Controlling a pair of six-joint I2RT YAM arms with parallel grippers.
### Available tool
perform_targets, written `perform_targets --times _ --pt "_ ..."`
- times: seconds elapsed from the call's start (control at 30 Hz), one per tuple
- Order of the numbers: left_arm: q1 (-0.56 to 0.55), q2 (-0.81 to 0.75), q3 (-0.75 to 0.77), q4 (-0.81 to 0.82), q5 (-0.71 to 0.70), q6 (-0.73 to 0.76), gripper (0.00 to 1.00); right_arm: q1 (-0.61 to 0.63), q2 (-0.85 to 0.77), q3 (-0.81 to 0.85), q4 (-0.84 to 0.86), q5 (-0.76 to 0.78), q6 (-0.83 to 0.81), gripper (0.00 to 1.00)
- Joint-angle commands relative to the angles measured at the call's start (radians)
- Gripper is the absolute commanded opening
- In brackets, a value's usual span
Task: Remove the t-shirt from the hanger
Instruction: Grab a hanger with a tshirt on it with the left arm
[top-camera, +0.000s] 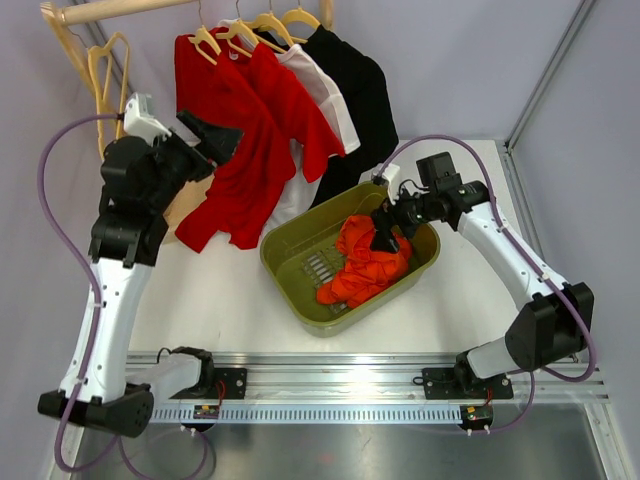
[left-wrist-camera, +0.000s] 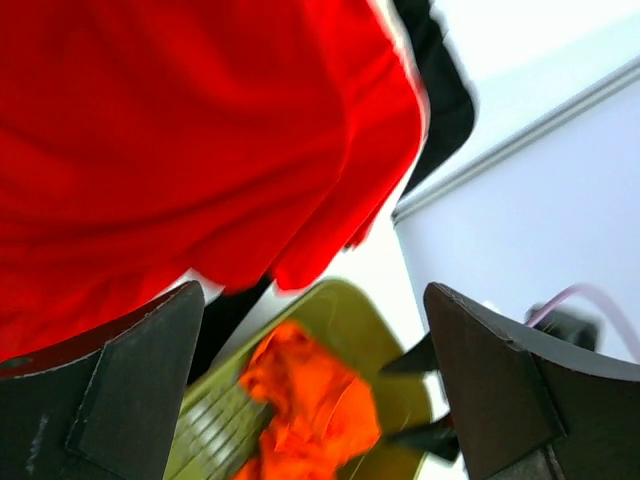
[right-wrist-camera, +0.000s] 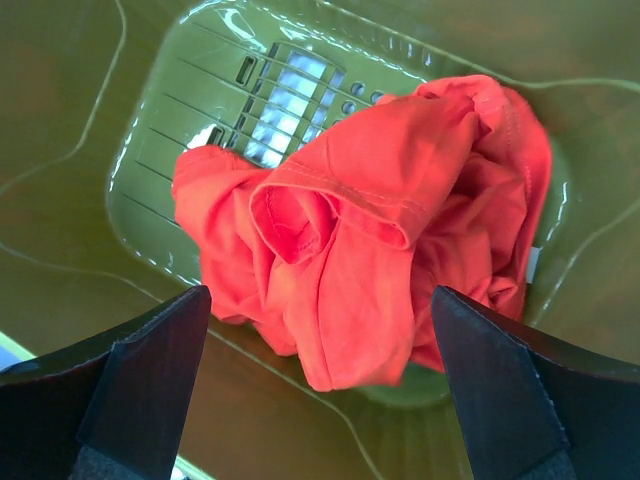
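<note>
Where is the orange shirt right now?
Top view, right of centre: the orange shirt lies bunched in the green bin, just under the right tool.

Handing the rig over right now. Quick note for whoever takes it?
Left gripper: jaws open, empty, beside the hanging red t-shirt.
Right gripper: jaws open, empty, above the orange t-shirt crumpled in the green basin.
Done: orange t-shirt is in the basin, no hanger on it.
Left: red t-shirt, white shirt and black shirt hang on hangers; red is probably next.

Red t-shirt (left-wrist-camera: 150, 130) before left end effector (left-wrist-camera: 312, 292)
</note>
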Motion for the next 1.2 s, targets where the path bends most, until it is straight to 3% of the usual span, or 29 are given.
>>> perform_targets --times 0.0,0.27,0.43,0.57,0.73,1.17 --pt "-0.03 0.103 0.113 0.074 -0.107 -0.037 0.94 -0.004 -0.057 -0.023 0.102 -0.041 0.037 0.99" --pt "-0.07 0.384 0.401 0.086 -0.261 0.022 0.94 -0.022 -0.114 -0.143 0.184 -0.121 0.051 0.99" --pt "-0.076 0.594 0.677 -0.024 -0.342 0.065 0.92 -0.045 -0.135 -0.192 0.218 -0.17 0.066 1.0" --pt "-0.084 0.694 0.809 -0.098 -0.406 0.095 0.89 -0.053 -0.14 -0.209 0.231 -0.192 0.07 0.99" --pt "-0.084 0.746 0.837 -0.15 -0.436 0.124 0.82 -0.065 -0.15 -0.216 0.234 -0.199 0.069 0.99" --pt "-0.084 0.738 0.81 -0.167 -0.471 0.207 0.45 -0.09 -0.16 -0.23 0.238 -0.216 0.069 1.0"
